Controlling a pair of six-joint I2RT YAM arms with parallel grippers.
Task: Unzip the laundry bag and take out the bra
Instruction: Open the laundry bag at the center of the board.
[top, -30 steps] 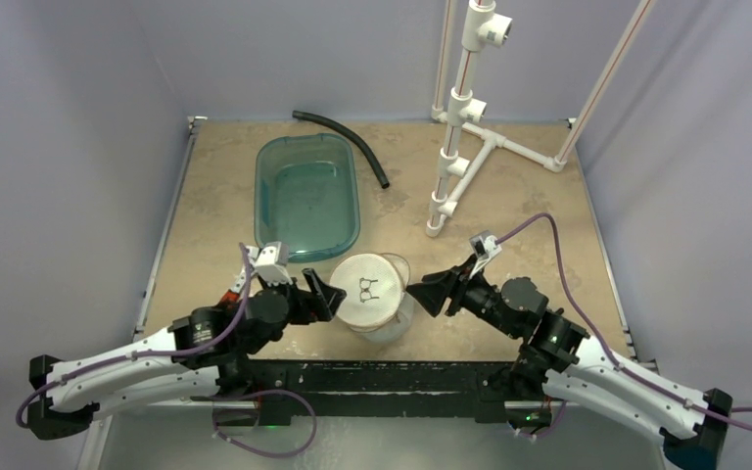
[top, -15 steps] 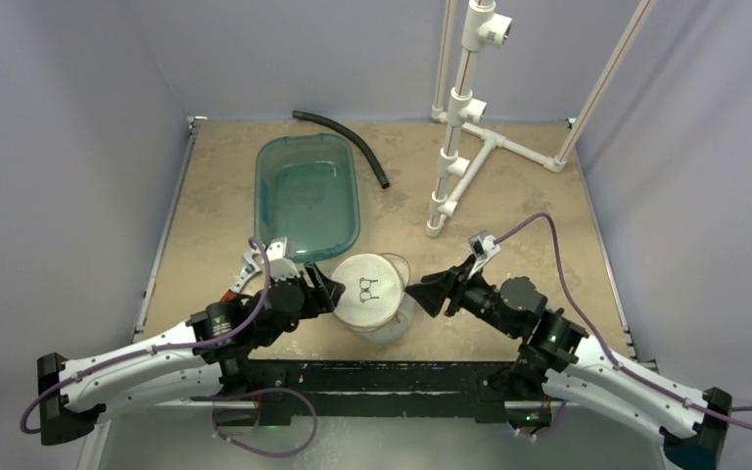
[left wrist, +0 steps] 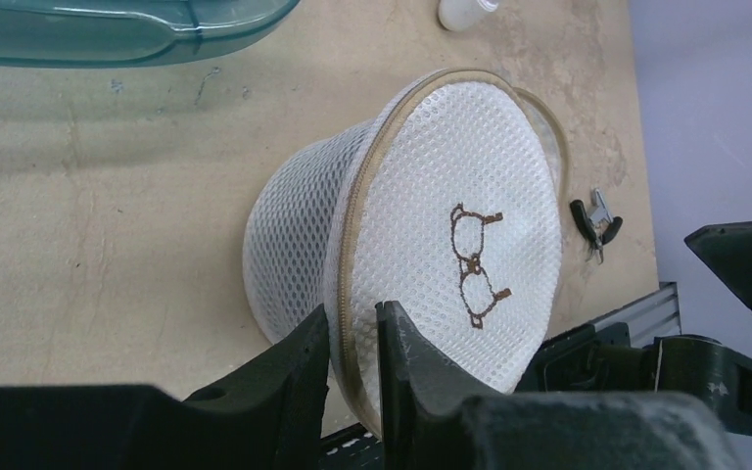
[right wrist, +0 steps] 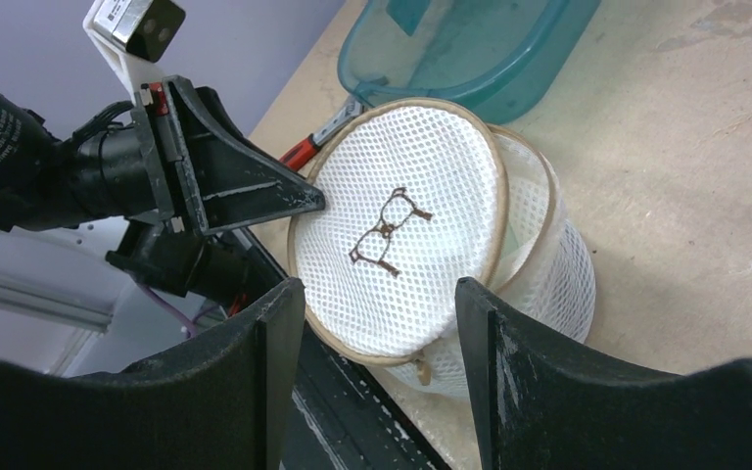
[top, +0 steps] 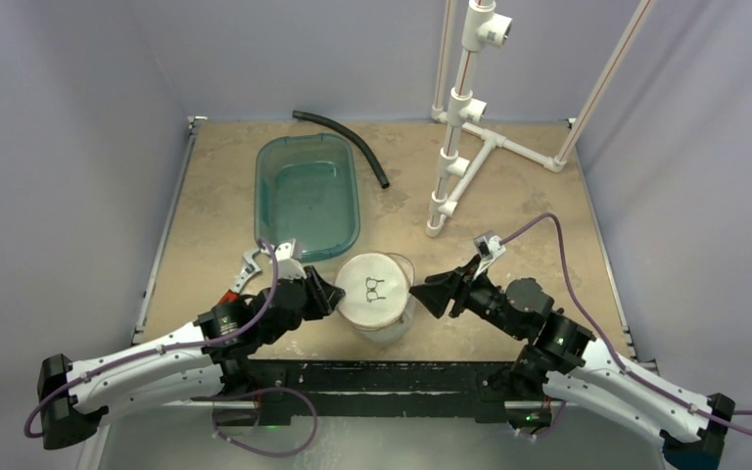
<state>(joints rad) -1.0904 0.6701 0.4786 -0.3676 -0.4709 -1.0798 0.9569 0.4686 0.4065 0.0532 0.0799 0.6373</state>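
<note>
Laundry bag (top: 374, 294) sits on the tabletop (top: 509, 196) near the front edge, just in front of the teal tub (top: 306, 196) and squarely between your two arms.

Left end effector (top: 333, 291) is at the bag's left side, set narrow. Its fingers straddle the tan zip rim (left wrist: 348, 255), one on the mesh-wall side and one on the lid side. The wrist view doesn't settle whether they actually pinch it, so I can't tell if that's a grip.

Right end effector (top: 421, 294) stands wide and holds nothing, with its tips just beside the bag's right side, pointing at it.

The lid (right wrist: 431, 157) is tilted and lifted off the drum on the right, with a gap (right wrist: 524, 206) between lid rim and body rim, so the zip looks part open there. The small tan tab (right wrist: 421, 372) hanging at the near edge may be the pull; it's too small to be sure. No bra is visible, only the outline on the lid.

What matters for the next move: the rim passes through your left fingers while the opening faces your right arm. Left looks placed to anchor the bag, and right is nearer the gap.
</note>
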